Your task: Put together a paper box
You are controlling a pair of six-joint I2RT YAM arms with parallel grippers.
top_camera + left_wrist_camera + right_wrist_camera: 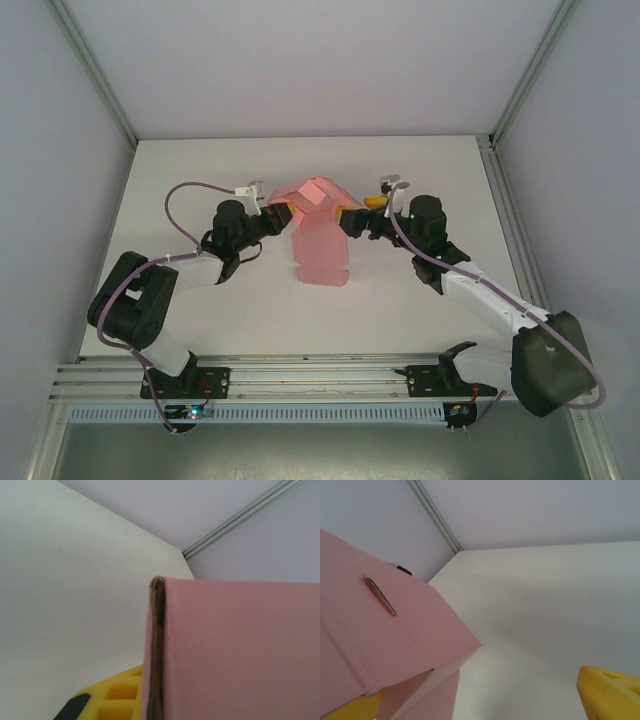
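Counted: one pink paper box [318,228], part-folded, held above mid white table [200,180], between two grippers. Left gripper [283,211] clamped on its left edge (thin card). Right gripper [350,218] spread wide at its right edge, two yellow fingers [610,692] well apart, one under the card.

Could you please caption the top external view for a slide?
Partly folded paper box above the table, left gripper shut on one edge, right gripper open at the other.

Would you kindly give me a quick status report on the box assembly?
Left gripper shut on paper box edge. Right gripper open at its other side. Box partly folded. No obstruction seen.
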